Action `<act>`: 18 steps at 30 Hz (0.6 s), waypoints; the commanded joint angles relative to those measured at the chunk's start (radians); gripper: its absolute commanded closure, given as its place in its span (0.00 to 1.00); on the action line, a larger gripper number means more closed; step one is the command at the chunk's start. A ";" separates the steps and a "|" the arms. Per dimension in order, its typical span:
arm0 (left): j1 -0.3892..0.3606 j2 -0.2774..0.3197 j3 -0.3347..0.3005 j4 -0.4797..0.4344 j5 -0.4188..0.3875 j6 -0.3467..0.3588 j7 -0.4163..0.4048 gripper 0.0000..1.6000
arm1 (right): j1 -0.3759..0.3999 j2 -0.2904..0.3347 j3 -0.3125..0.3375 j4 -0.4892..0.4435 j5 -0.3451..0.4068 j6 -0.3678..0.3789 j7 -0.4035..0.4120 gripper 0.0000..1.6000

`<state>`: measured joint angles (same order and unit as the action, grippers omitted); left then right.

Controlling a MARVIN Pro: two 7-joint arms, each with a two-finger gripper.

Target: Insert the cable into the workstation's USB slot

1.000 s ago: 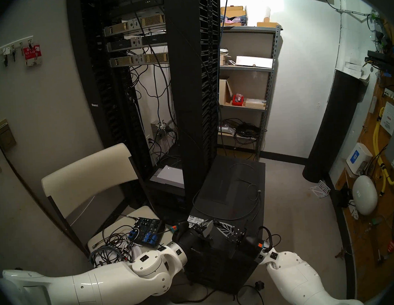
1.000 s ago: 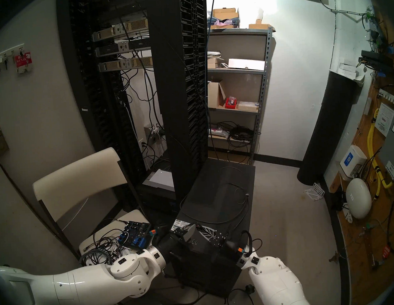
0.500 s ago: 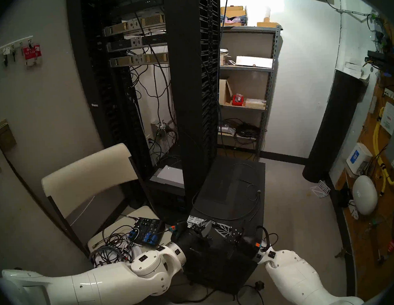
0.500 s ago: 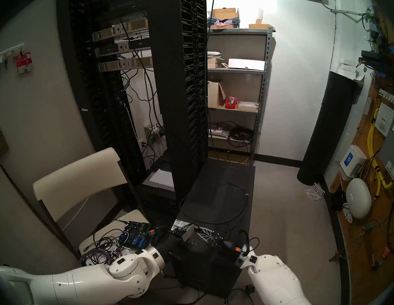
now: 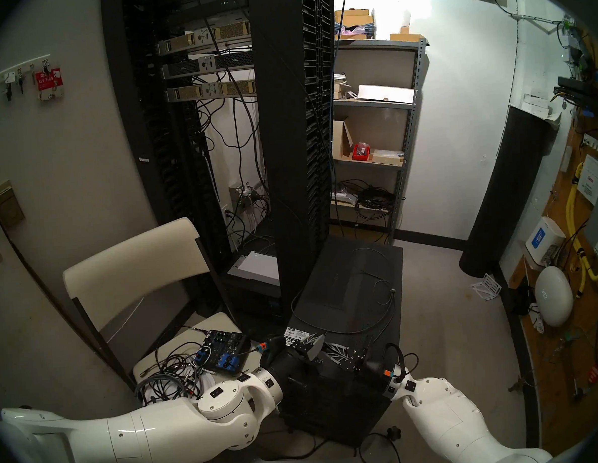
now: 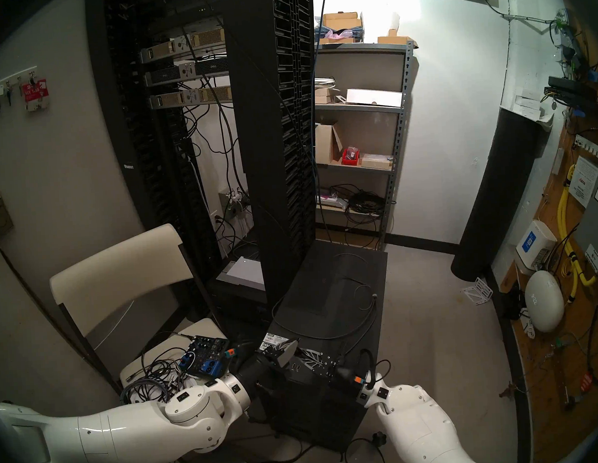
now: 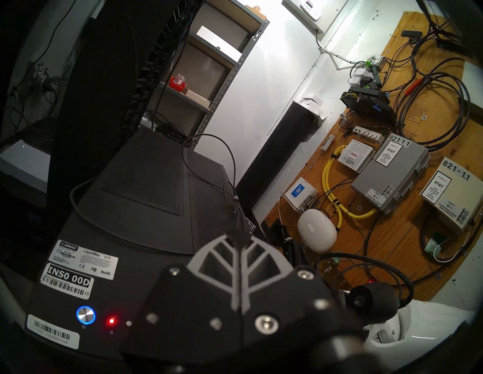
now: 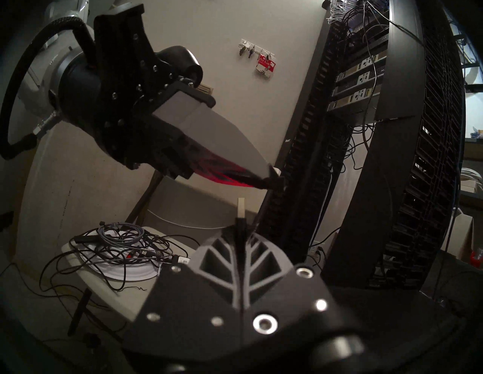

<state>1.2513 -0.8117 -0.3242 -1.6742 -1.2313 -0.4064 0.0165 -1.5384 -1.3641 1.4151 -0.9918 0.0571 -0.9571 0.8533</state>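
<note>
Cable (image 7: 209, 167) plug pinched between closed right fingers (image 7: 236, 239)

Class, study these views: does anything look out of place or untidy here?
Yes: a tangled heap of cords sprawls across the chair seat, and the cable lies in loose loops on the workstation top.

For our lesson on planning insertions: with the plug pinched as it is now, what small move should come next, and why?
Probably tilt the right gripper down so the metal tip of the cable aims at the USB slots on the workstation. Its jaws are shut on the plug end, whose tip points toward the left gripper, while the slots lie bare just below.
</note>
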 commanded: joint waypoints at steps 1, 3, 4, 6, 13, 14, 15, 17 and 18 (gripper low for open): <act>-0.022 0.000 -0.039 -0.002 0.005 -0.038 0.025 1.00 | -0.049 0.015 0.027 -0.077 0.051 -0.003 0.000 1.00; -0.033 0.008 -0.051 0.002 0.001 -0.037 0.027 1.00 | -0.071 0.019 0.034 -0.103 0.065 -0.003 0.004 1.00; -0.036 0.010 -0.055 0.011 0.006 -0.041 0.033 1.00 | -0.082 0.018 0.037 -0.116 0.080 -0.003 0.007 1.00; -0.037 0.015 -0.062 0.022 0.000 -0.040 0.039 1.00 | -0.105 0.020 0.043 -0.146 0.096 -0.003 0.011 1.00; -0.026 0.016 -0.061 0.083 0.001 -0.045 0.047 1.00 | -0.175 0.029 0.049 -0.242 0.152 -0.003 0.049 1.00; -0.025 0.014 -0.060 0.092 0.001 -0.047 0.045 1.00 | -0.180 0.028 0.048 -0.251 0.165 -0.003 0.055 1.00; -0.024 0.012 -0.059 0.099 0.001 -0.047 0.046 1.00 | -0.189 0.029 0.048 -0.267 0.173 -0.003 0.059 1.00; -0.024 0.007 -0.057 0.110 0.002 -0.049 0.048 1.00 | -0.194 0.028 0.049 -0.278 0.184 -0.003 0.066 1.00; -0.025 0.006 -0.055 0.115 0.004 -0.048 0.048 1.00 | -0.202 0.026 0.055 -0.292 0.179 -0.003 0.063 1.00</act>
<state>1.2314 -0.7928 -0.3742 -1.5762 -1.2289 -0.4400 0.0758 -1.6875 -1.3316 1.4684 -1.1932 0.1848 -0.9571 0.8699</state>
